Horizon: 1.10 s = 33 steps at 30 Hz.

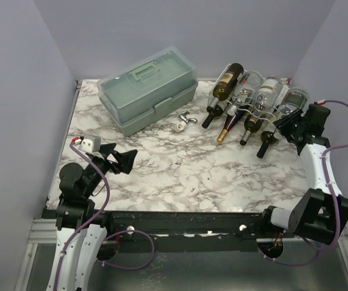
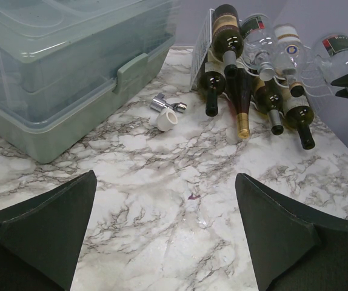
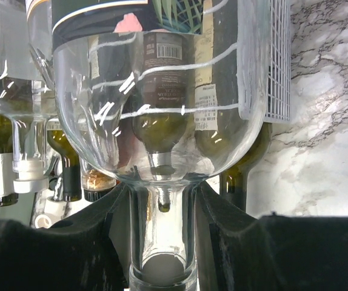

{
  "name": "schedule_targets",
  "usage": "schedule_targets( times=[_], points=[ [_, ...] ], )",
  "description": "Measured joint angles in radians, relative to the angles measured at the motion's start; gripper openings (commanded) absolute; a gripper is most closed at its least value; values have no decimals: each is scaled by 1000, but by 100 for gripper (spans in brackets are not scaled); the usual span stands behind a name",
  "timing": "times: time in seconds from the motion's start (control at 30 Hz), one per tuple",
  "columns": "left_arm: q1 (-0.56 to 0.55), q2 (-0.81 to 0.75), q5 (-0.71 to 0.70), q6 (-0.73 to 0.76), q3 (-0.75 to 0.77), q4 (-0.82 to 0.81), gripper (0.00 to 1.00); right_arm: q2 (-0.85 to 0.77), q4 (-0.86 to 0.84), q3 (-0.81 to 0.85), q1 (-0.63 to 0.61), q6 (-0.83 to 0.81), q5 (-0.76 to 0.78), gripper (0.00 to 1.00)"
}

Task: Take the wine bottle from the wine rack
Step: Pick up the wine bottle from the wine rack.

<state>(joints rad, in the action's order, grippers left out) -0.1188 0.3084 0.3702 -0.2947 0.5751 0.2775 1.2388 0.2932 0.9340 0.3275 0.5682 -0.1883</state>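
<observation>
The clear glass wine bottle lies on the top tier at the right end of the white thin-wire wine rack. Its neck sits between the right claw's black fingers, which are clamped on it with no gap showing. The bottle's long axis tilts down, with the neck pointing toward the near edge. The left claw hangs with its fingers spread wide apart, well away from the rack. The grey-veined white marble surface sits between pale lilac walls.

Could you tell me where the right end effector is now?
In the top view, the right end effector is at the table's far right, at the wine rack's right end, closed on the neck of the clear bottle.
</observation>
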Motion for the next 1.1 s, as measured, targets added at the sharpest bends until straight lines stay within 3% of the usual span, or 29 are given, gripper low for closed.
schedule_targets(
  times=[0.67, 1.1],
  points=[
    [0, 0, 1, 0, 0, 0, 98, -127, 132, 48, 0, -104, -101, 0],
    [0, 0, 5, 0, -1, 0, 98, -145, 290, 171, 0, -230, -243, 0]
  ],
)
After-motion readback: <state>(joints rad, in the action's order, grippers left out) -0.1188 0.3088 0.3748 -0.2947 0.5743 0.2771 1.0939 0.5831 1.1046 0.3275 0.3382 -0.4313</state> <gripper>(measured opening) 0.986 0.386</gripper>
